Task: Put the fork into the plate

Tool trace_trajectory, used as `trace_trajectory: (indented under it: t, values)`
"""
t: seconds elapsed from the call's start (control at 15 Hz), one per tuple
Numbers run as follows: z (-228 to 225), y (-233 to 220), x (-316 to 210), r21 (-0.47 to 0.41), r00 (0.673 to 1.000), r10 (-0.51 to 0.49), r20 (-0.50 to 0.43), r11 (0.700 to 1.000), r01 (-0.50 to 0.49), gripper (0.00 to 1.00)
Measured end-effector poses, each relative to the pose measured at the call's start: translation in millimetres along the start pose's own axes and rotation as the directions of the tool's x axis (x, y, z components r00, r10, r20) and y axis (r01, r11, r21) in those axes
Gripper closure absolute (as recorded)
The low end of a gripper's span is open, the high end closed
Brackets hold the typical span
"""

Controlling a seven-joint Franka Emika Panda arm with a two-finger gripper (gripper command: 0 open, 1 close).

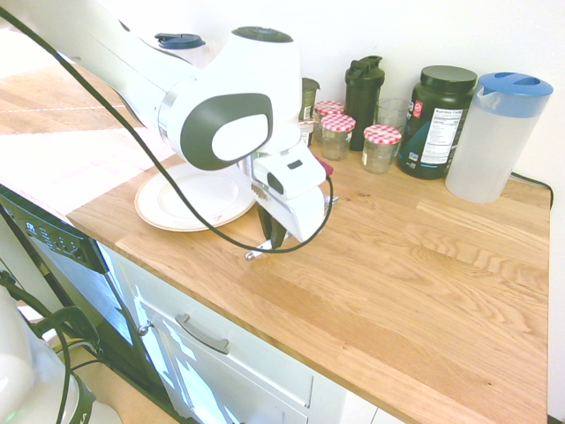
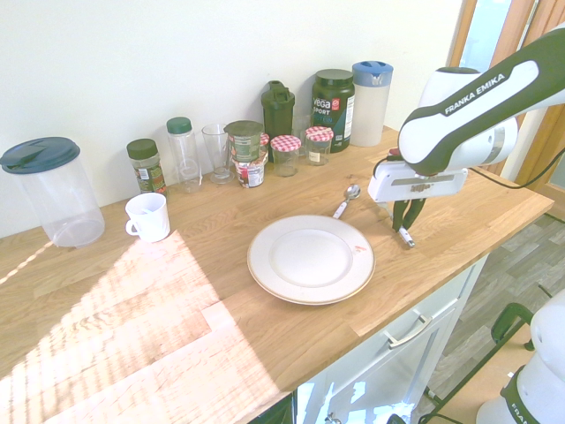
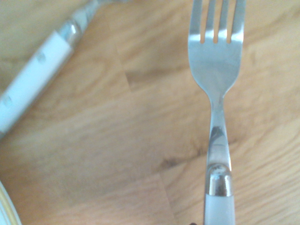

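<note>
The fork has a white handle and silver tines; it lies low over the wooden counter to the right of the plate in the second exterior view. My gripper stands straight above it, shut on the fork's handle. The fork's tines and neck stick out well past the dark fingers. The gripper is near the counter's front edge. The cream-white plate sits beside it with nothing on it; a sliver of its rim shows in the wrist view.
A white-handled spoon lies between plate and gripper, toward the wall. Jars, a shaker bottle, a supplement tub, pitchers and glasses line the wall. A white mug stands left of the plate.
</note>
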State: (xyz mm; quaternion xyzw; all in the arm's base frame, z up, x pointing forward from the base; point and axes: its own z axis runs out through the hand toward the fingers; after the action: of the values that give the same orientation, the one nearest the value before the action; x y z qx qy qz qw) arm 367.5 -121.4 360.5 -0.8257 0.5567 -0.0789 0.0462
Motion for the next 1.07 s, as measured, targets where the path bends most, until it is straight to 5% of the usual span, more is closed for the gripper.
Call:
trace_trajectory:
  t: [0.47, 1.07]
  values:
    - [-53.3, -42.6, -79.3, -0.018, 0.982, -0.174, -0.081, 0.985, 0.173, 1.00]
    - [-59.1, -95.9, -186.9, -0.114, 0.915, -0.365, -0.172, 0.930, 0.350, 1.00]
